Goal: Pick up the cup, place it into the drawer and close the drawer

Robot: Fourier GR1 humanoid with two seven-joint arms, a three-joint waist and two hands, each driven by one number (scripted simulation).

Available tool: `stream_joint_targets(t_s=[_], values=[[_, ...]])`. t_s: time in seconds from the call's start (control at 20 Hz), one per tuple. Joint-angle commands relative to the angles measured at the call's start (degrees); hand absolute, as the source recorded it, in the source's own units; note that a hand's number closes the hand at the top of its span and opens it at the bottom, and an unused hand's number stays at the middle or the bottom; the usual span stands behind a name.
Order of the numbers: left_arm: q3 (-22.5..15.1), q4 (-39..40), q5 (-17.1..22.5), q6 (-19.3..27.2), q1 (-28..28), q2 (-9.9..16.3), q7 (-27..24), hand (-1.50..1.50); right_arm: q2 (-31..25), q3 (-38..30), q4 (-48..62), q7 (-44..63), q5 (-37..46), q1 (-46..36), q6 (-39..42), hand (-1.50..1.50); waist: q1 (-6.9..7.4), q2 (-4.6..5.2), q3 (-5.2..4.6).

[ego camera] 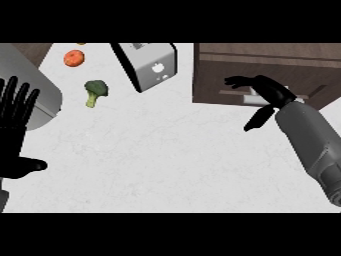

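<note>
No cup shows anywhere in the head view. The brown wooden drawer (pixel 225 75) juts out over the counter at the upper right, and a bit of pale handle (pixel 251 98) shows on its front. My right hand (pixel 270 94) lies against that front, fingers relaxed and spread toward the left, thumb pointing down, holding nothing. At the far left edge my left hand (pixel 7 131) rests open, fingers up. The inside of the drawer is hidden.
A toaster (pixel 149 65) stands at the top centre. Left of it a piece of broccoli (pixel 95 91) and an orange fruit (pixel 74 58) lie on the white counter (pixel 165 155). A grey sink or appliance edge (pixel 25 75) fills the upper left.
</note>
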Motion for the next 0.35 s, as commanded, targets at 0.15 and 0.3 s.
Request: stream_joint_targets(t_s=[0.15,0.3], values=[[0.6,0.4,-0.3,-0.7,-0.6,0.3,0.5,-1.50,-3.9,-2.9,5.3,5.0,-0.5,-5.7,-2.0,-1.50,1.27,1.82,0.47],[0.3,2.9,-2.0,-0.8,-1.0,-0.7,-1.4,-1.50,-4.4,-2.2,6.6,4.3,0.2,-6.0,-0.7,-1.50,1.11,2.03,0.42]])
